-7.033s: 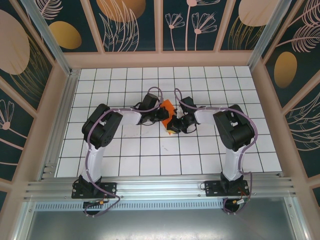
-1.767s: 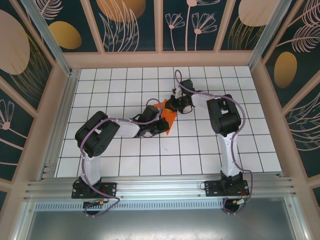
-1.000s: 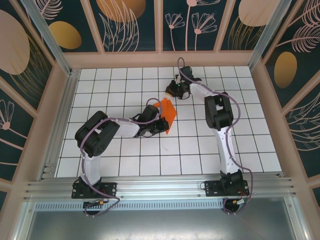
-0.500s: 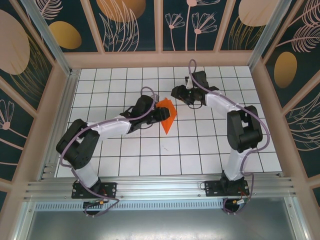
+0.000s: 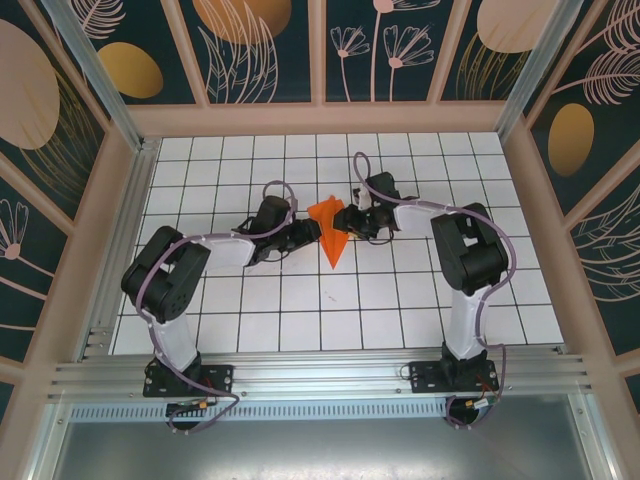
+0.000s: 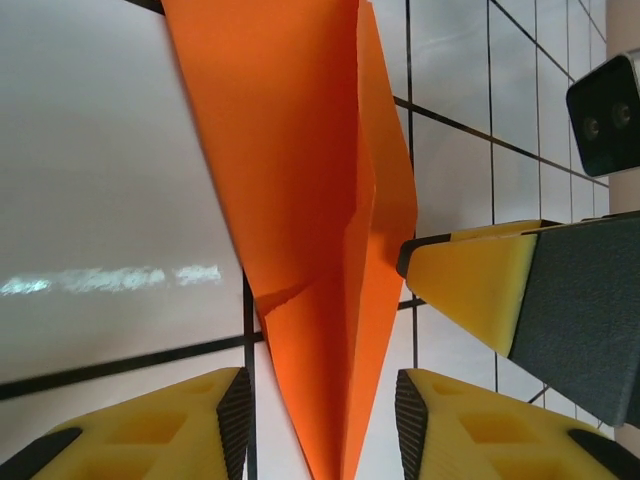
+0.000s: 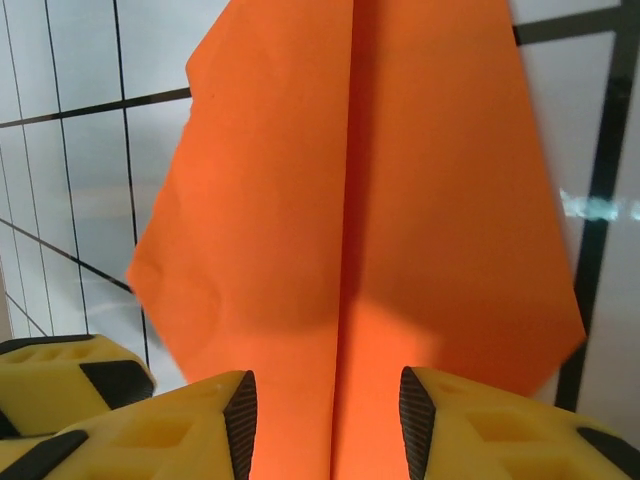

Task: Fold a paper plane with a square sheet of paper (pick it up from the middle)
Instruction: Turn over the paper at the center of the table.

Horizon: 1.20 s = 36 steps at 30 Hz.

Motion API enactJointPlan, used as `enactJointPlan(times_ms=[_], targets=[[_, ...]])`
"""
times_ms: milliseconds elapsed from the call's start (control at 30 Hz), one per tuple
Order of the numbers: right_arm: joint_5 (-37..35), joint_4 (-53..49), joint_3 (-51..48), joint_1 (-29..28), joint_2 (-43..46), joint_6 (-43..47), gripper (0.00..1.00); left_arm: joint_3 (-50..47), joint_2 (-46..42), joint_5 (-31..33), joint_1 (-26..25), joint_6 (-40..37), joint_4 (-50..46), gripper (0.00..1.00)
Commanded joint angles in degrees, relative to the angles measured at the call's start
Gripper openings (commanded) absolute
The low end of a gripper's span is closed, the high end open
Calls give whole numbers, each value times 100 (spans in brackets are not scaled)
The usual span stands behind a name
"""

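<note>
Paper plane [image 5: 331, 236] lies between left gripper [image 6: 322, 405] and right gripper [image 7: 328, 405], both part-open, holding nothing.

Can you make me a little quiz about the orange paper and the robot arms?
1. True or false: the paper plane is blue.
2. Pick one. Where does the plane lie? A: between the left gripper and the right gripper. B: in a far corner. C: on top of an arm's base.
3. Fill in: its pointed tip aims at the ___ edge of the table (near or far).
Key: 1 false; 2 A; 3 near.
</note>
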<state>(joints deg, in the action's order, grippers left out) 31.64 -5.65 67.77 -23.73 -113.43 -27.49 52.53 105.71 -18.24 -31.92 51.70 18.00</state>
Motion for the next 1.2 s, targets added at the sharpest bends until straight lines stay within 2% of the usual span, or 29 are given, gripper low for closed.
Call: enactJointPlan(times_ms=[0, 233, 400, 467, 667, 900, 1167], targets=[[231, 191, 261, -18, -156, 46, 43, 502, 328, -204, 2, -93, 142, 44], [265, 285, 292, -15, -222, -55, 42, 815, 703, -422, 2, -281, 148, 41], [202, 350, 276, 8, -229, -129, 40, 905, 853, -266, 32, -344, -2, 24], [194, 403, 276, 20, -238, -167, 40, 843, 861, -179, 70, -337, -15, 14], [211, 366, 476, 16, -385, -162, 38, 663, 872, -127, 143, -300, 77, 1], [92, 155, 834, -3, -621, -91, 38, 565, 916, -66, 165, -281, 115, 0], [150, 31, 1213, -36, -806, -72, 38, 222, 558, -369, 178, -303, 690, 0]])
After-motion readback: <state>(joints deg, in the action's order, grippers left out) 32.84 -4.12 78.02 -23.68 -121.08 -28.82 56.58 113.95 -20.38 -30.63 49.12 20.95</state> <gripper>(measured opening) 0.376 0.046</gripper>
